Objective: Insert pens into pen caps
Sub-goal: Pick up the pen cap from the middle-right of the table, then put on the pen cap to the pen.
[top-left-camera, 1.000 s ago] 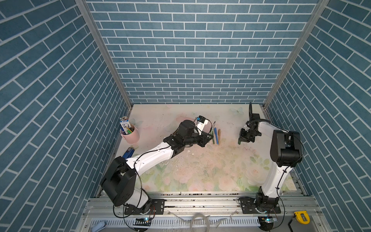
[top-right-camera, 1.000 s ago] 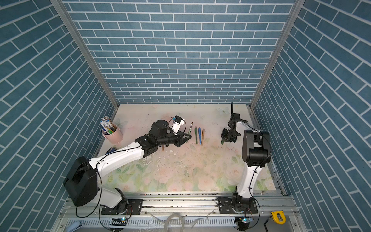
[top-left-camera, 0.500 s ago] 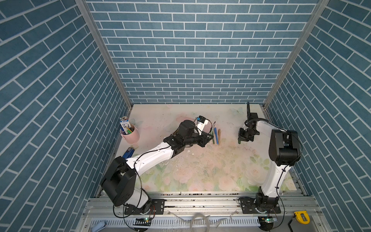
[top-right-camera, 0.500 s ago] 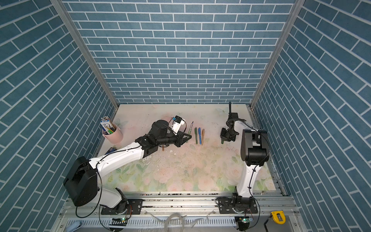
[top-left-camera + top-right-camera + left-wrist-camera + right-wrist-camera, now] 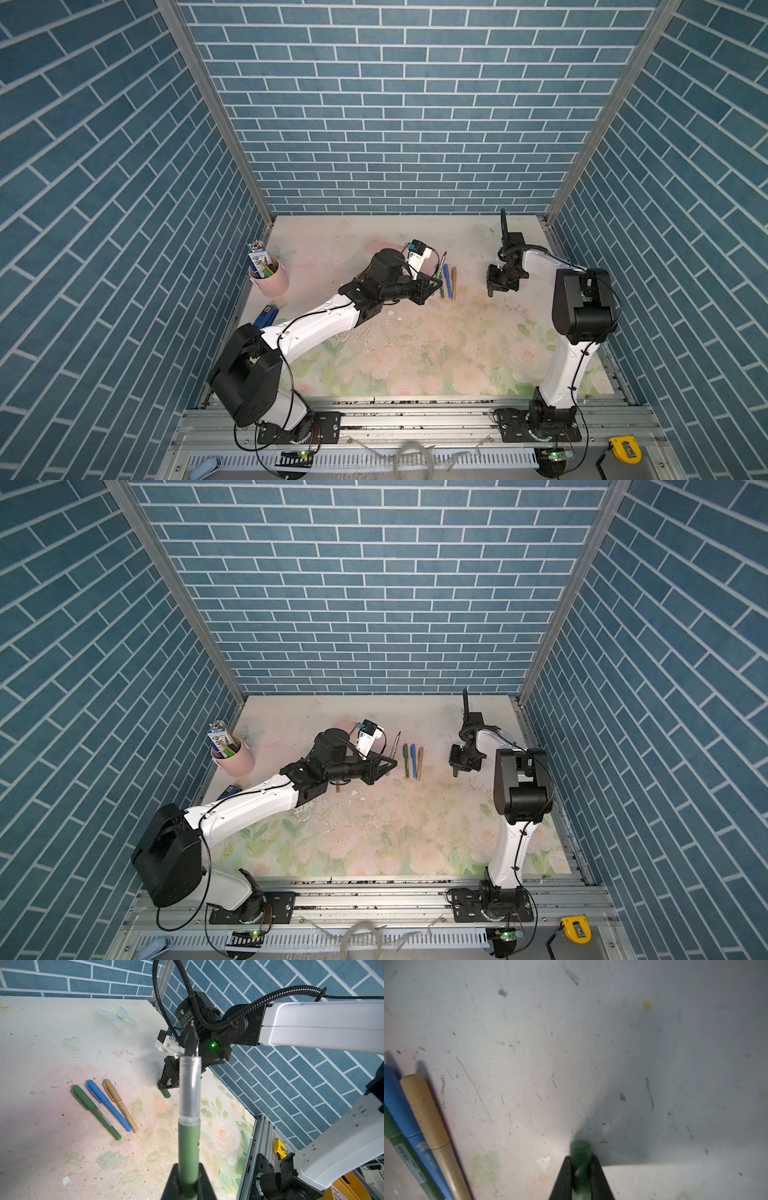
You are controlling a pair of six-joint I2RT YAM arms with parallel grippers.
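Observation:
My left gripper (image 5: 189, 1169) is shut on the barrel of a dark green pen (image 5: 189, 1126). Its clear section and dark pointed tip are bare and point towards the right arm. In both top views this pen (image 5: 441, 266) (image 5: 394, 750) slants up from the left gripper (image 5: 432, 284) (image 5: 384, 766). My right gripper (image 5: 580, 1160) is shut on a dark green pen cap (image 5: 579, 1150), held low over the table (image 5: 591, 1043). The cap (image 5: 166, 1094) also pokes out below the right gripper (image 5: 167, 1086). Three capped pens lie side by side between the arms: green (image 5: 93, 1110), blue (image 5: 108, 1105) and golden-brown (image 5: 120, 1105).
A pink cup (image 5: 272, 282) holding pencils and a carton stands at the left edge, with a blue stapler (image 5: 266, 316) near it. A small golden-brown piece (image 5: 337, 788) shows under my left arm. Brick walls close in three sides. A yellow tape measure (image 5: 623, 449) lies off the table.
My right gripper has tightened on the green cap and shifted slightly to the left. The left arm and its pen have stayed still.

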